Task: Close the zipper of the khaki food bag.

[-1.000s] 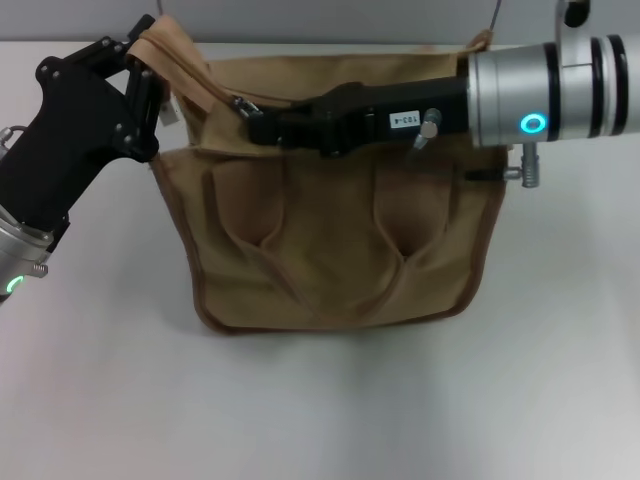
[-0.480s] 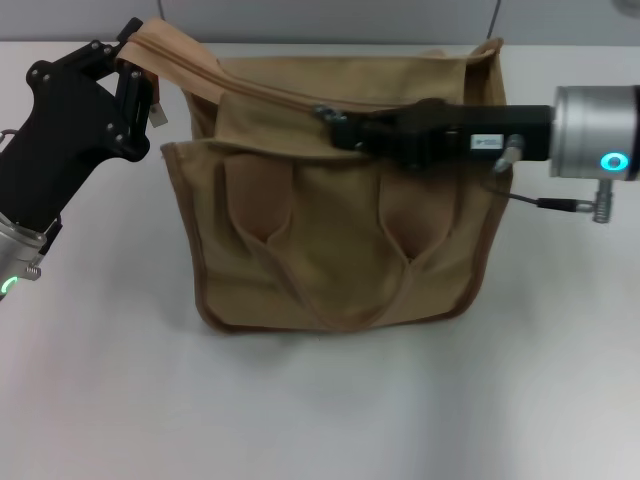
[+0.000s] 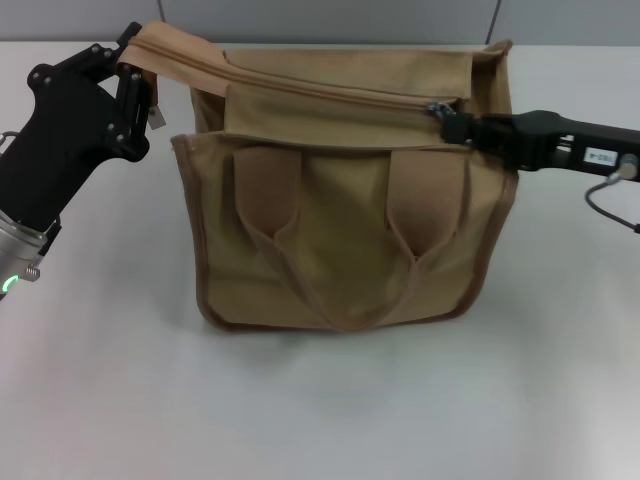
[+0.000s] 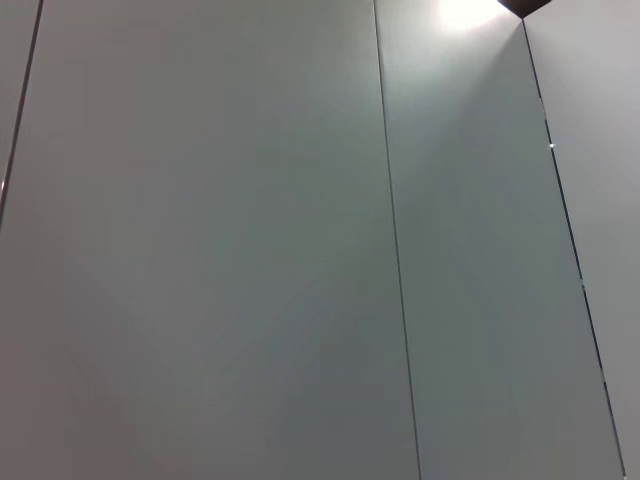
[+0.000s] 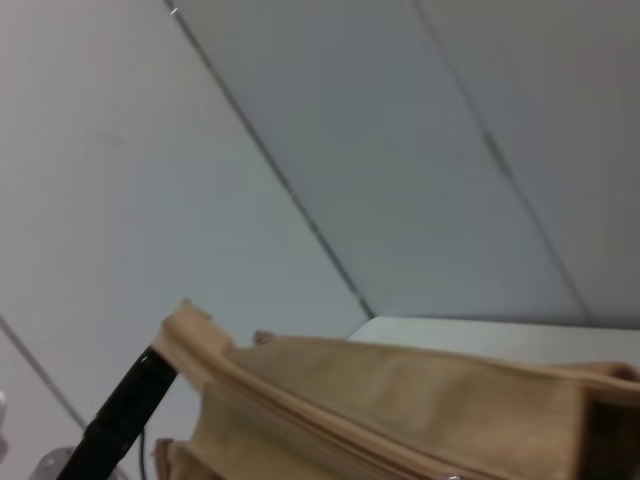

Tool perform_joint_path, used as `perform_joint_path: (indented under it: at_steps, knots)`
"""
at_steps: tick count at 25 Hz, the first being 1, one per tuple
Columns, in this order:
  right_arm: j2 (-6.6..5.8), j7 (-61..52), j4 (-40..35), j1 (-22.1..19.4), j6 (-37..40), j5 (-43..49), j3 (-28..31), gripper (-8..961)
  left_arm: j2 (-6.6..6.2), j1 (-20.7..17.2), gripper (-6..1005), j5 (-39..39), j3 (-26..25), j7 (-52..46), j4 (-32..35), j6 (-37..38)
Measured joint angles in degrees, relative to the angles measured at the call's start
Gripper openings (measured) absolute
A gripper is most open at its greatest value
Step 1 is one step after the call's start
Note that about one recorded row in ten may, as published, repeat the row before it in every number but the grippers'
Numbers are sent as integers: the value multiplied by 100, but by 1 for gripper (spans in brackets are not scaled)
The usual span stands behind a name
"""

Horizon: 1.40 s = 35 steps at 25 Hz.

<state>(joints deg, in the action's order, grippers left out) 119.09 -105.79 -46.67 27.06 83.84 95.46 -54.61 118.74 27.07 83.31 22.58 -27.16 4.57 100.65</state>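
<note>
Head view first: the khaki food bag [image 3: 340, 200] stands upright on the white table [image 3: 320, 400], roughly in the middle, with its two brown strap handles [image 3: 330, 250] drooping down the front face. The zipper [image 3: 320, 88] runs along the top edge from the left corner toward the right, and the teeth look joined along most of that run. The left gripper [image 3: 138, 70] is up at the bag's top left corner, clamped on the tan fabric tab at that end of the zipper, which is lifted up and out a bit. The right gripper [image 3: 452, 124] reaches in from the right side, and its tips sit right at the small silver pull tab [image 3: 438, 107] near the bag's right end; looks like it's pinching the tab, fingers closed on it. Left wrist view: honestly just grey wall panels [image 4: 300, 250] with seams, no bag or fingers to see. Right wrist view: the bag's top edge [image 5: 400, 390] shows low in the shot with the zipper line running across it, the raised corner tab [image 5: 185, 335] sticking up, and a dark bit of the left gripper [image 5: 125, 410] just below that corner, grey wall behind.
</note>
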Motion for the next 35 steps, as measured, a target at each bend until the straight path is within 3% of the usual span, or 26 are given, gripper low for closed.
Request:
perform_joint_path:
  at_steps: [13,20,27,29,31,32,35]
  knots:
    - [1,344,113,-117,380,17,358,74,13,-1,53,-1,4,1,-9,-147]
    - [-14,1224,864,-76,632,-28,1318,115,5,-68,95,0,5,-6,-9,-226]
    - [-22,2861,1297,-130,2072,-34,1924,352,-15,-150,164,1,7,-317,39,-250]
    - [-31,3271,1339,-174,2379,7,1839,443,-56,-357,233,201,215,-1896,773,-578]
    - [-40,3418,1357,-203,2413,67,1730,534,-56,-357,302,201,215,-1896,773,-578]
    - [-47,3494,1365,-209,2440,114,1683,569,-142,-555,336,599,471,-3215,1444,-613]
    - [-56,3667,1376,-176,2549,406,1596,673,-374,-692,455,1164,670,-4382,1978,-311]
